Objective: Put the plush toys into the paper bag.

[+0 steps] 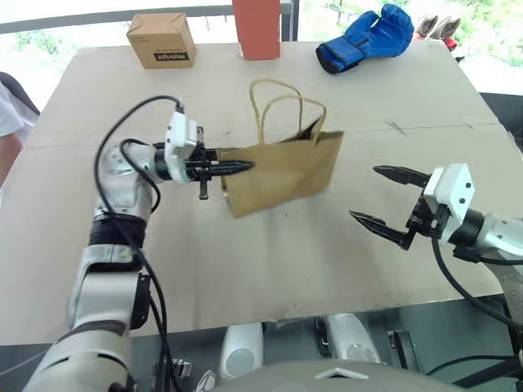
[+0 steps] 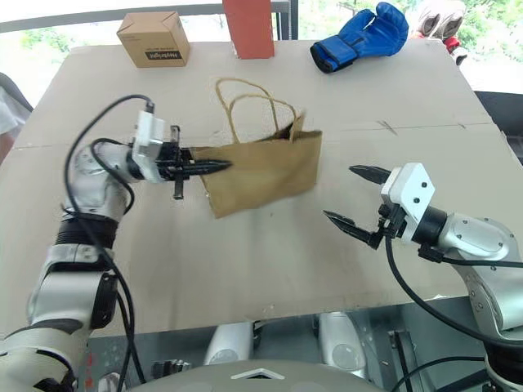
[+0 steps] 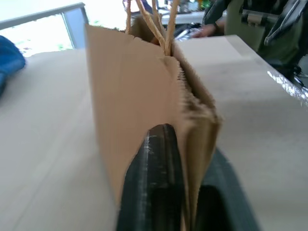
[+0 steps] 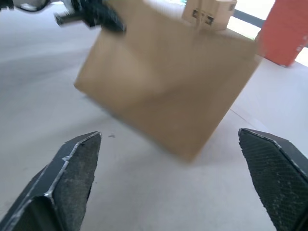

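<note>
Left hand [image 1: 233, 168] is pinched on the side edge of the paper bag [image 1: 282, 170], holding it tilted w/ one bottom corner off the worktop [image 1: 98, 245]. Right hand [image 1: 391, 202] hangs wide open just beside the bag, nothing in it. Can't spot the plush toys on the worktop, maybe in the bag already. Looks like the wrap-up; next prob set the bag down upright.

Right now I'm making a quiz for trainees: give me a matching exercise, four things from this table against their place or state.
1 paper bag
2 cardboard box
3 blue glove
4 right hand

A far left corner of the table
B fingers wide open, holding nothing
C pinched at its side edge by the left hand
D far right of the table

Pairs: 1-C, 2-A, 3-D, 4-B
</note>
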You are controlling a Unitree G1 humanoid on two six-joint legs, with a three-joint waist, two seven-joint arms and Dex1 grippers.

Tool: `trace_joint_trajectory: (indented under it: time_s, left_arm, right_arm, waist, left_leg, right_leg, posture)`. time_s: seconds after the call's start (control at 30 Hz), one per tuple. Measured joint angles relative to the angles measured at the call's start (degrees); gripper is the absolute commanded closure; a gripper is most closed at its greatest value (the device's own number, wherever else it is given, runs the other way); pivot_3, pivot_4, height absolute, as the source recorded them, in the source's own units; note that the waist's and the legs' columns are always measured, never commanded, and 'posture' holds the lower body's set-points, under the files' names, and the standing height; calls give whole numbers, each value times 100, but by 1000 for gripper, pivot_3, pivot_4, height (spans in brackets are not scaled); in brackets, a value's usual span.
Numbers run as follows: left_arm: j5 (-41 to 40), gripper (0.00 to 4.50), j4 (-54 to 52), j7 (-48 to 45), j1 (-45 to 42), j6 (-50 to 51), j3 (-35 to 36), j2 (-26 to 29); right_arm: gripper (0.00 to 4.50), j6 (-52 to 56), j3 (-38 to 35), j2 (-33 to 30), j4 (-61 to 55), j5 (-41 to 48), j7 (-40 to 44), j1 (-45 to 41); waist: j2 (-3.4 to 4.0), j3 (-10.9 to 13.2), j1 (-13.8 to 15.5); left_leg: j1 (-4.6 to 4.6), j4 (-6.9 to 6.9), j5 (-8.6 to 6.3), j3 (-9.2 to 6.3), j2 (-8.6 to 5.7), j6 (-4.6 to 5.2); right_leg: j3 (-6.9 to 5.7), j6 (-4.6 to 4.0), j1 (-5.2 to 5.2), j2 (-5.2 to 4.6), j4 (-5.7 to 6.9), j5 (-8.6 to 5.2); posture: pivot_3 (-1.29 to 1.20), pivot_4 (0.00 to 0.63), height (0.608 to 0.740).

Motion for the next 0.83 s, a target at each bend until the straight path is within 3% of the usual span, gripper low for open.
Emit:
trace_joint_trajectory:
  time_s: [0.1,0.2,0.3,0.4,0.53,0.7,0.83]
  left_arm:
    - [123,1108,361,1,-150,-60,1,-44]
    - [-91,60,-710,542,453,757,337,224]
    - [-600,60,-2412,1503,1738,2113,972,590]
    - [-1036,60,-3714,2372,2703,3022,1594,628]
    - [-1621,60,-5711,3591,4676,4024,2787,499]
    - [-1874,60,-7401,4426,6541,4219,3367,-228]
    - [-1784,60,-7640,4593,7309,3924,3405,-614]
  right_arm:
    - [0,9,18,10,-4,-11,-133,27]
    - [0,-93,8,3,108,1,-75,66]
    - [0,-263,-69,-83,453,9,115,177]
    - [0,-415,-225,-154,594,100,322,230]
    - [0,-559,-518,-480,910,241,732,347]
    - [0,-836,-735,-813,1343,221,1194,556]
    - [0,-917,-843,-859,1480,177,1314,834]
  waist:
    - [0,0,-15]
    - [0,0,-97]
    - [1,1,-123]
    - [3,2,-52]
    - [1,1,-48]
    - [0,-2,32]
    - [0,-2,67]
  left_leg:
    - [-3,0,0,-8,1,0]
    - [1,-2,-2,-2,6,3]
    - [5,-4,-3,-6,9,4]
    - [12,4,-2,-7,9,3]
    - [17,13,-2,2,7,2]
    - [30,32,-1,19,7,1]
    - [34,49,-3,20,7,1]
  right_leg:
    - [-4,0,0,2,1,0]
    - [4,1,2,0,2,0]
    - [-3,1,3,-1,14,-1]
    - [-7,1,6,-6,27,-2]
    - [-6,1,14,-16,24,-2]
    - [1,-17,33,-21,20,-19]
    - [2,-5,36,-21,20,-28]
  posture:
    - [0,150,740]
    - [0,150,740]
    - [0,150,740]
    - [0,150,740]
    - [0,150,740]
    - [0,150,740]
    - [0,150,740]
